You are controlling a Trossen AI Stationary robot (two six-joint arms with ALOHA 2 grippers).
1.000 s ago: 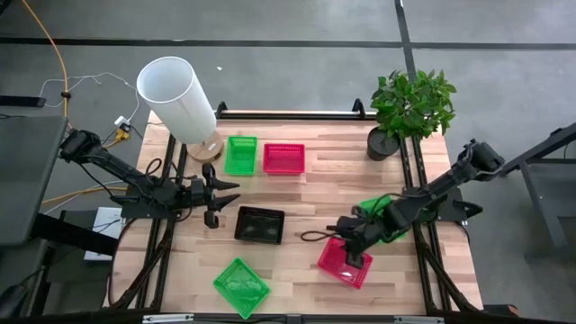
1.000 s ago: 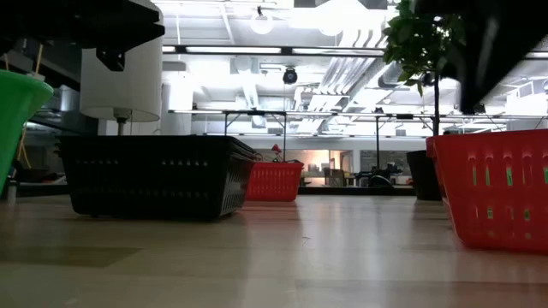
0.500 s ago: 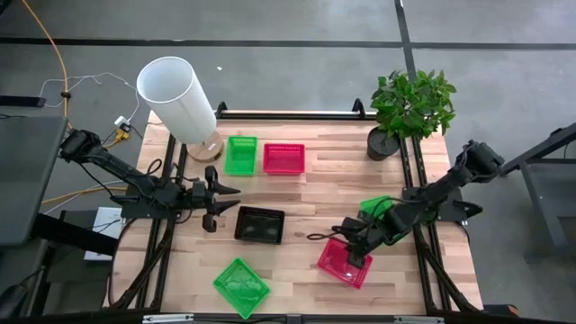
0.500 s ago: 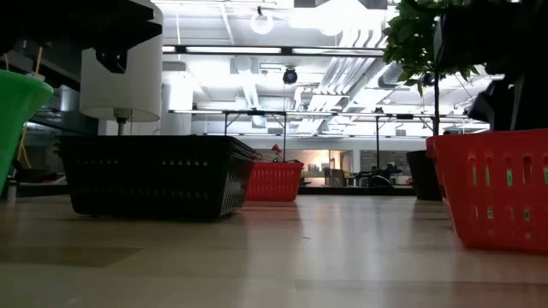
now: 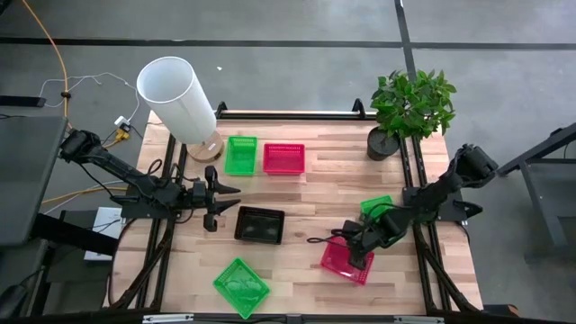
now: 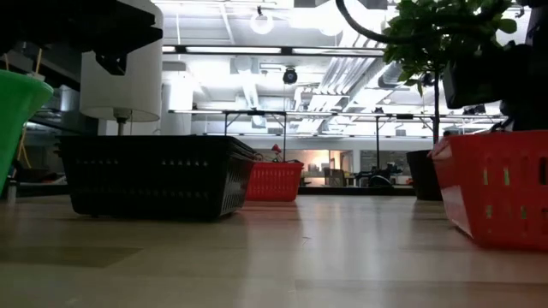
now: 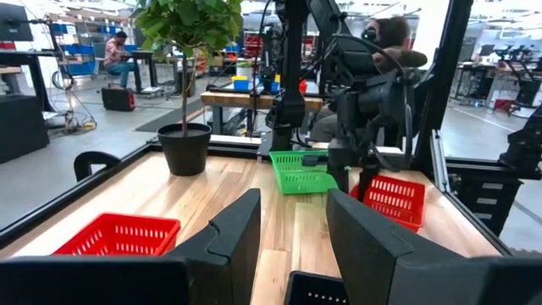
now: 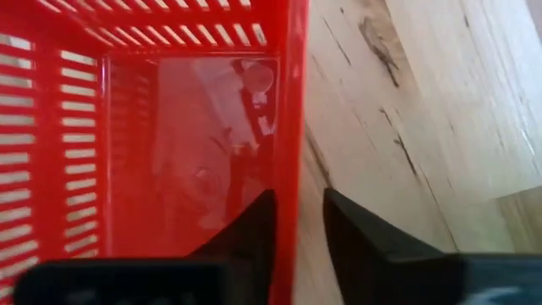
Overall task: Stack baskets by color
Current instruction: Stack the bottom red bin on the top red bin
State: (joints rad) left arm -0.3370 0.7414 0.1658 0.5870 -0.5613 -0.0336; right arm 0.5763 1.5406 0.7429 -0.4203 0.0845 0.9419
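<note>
My right gripper [image 5: 357, 254] points steeply down at a pink basket [image 5: 346, 263] near the table's front right, its fingers astride one wall. A green basket [image 5: 378, 207] lies just behind it, partly under the right arm. My left gripper [image 5: 222, 202] hangs open and level at the left, touching nothing, beside a black basket [image 5: 259, 225]. A green basket [image 5: 240, 155] and a pink basket [image 5: 283, 158] stand side by side at the back. Another green basket [image 5: 241, 286] rests near the front edge. My right gripper [image 8: 296, 199] has the pink basket's far-right side wall [image 8: 292, 127] between its fingers, one finger [image 8: 254, 224] inside the basket and one [image 8: 360, 233] outside. The fingers come from above, slanting down. The basket's bottom stays on the table, slightly tipped in the low view [image 6: 501, 192].
A large white cylinder [image 5: 175, 94] stands at the back left and a potted plant [image 5: 409, 108] at the back right. Bare wood lies between the black basket and the pink basket. A loose dark cable [image 5: 319, 239] trails from the right gripper.
My right gripper has come down onto the pink basket near the front right and moved a little toward the near edge. The pink basket has shifted slightly and tipped a little in the low view. My left arm has stayed where it was.
</note>
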